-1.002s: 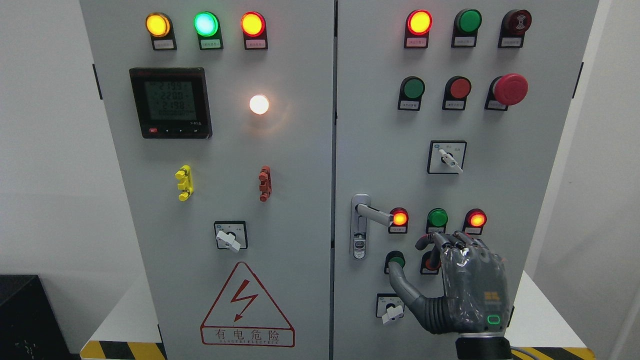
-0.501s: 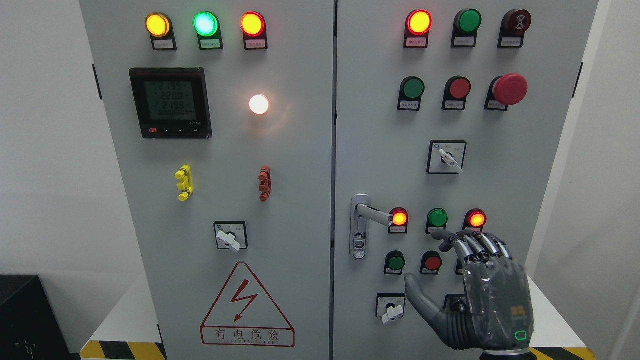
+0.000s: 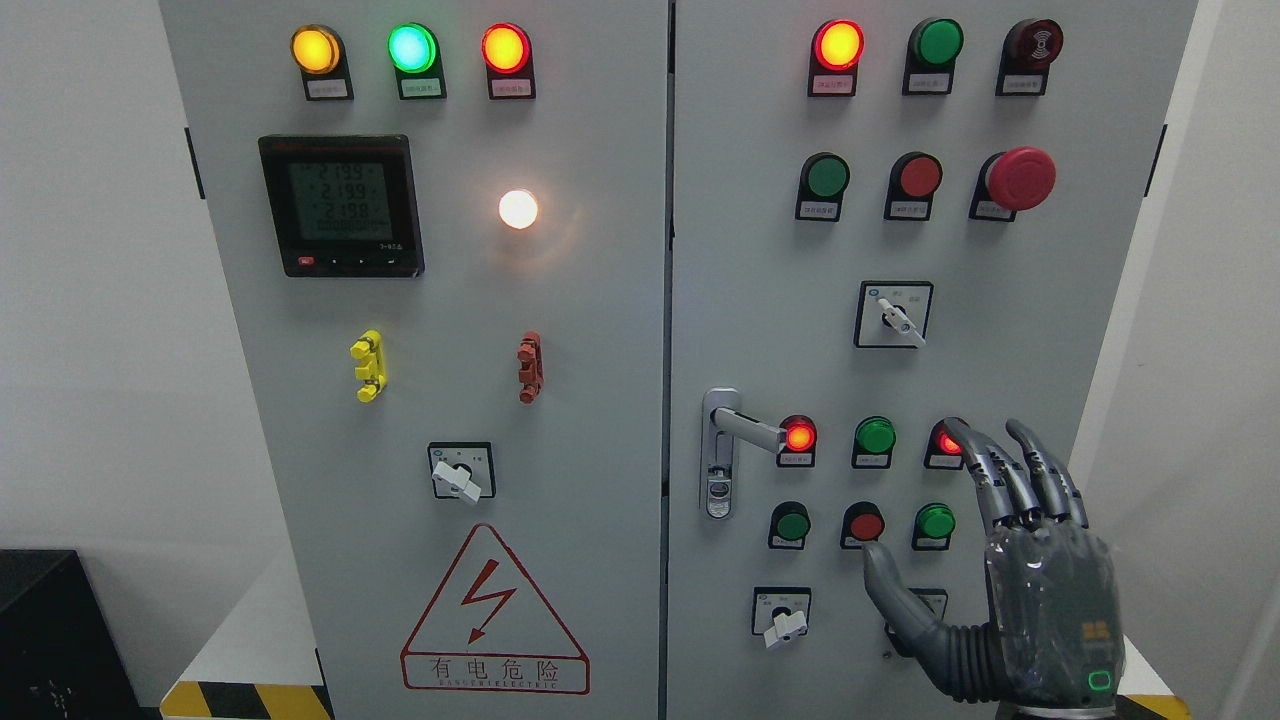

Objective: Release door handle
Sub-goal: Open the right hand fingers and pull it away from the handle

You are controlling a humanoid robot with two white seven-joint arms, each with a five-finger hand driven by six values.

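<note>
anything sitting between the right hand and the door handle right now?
Nothing visible. The right robot hand is open at the lower right of the grey cabinet door, apart from the silver lever door handle. Between them are only door-mounted red and green round buttons.

Plain white walls (image 3: 90,300) stand on both sides of the grey cabinet (image 3: 600,300), evenly lit. The cabinet rests on a white platform (image 3: 250,630) whose front edge carries a yellow-and-black hazard stripe (image 3: 240,700). A dark, black box (image 3: 55,630) sits in the lower left corner, against the wall.
</note>
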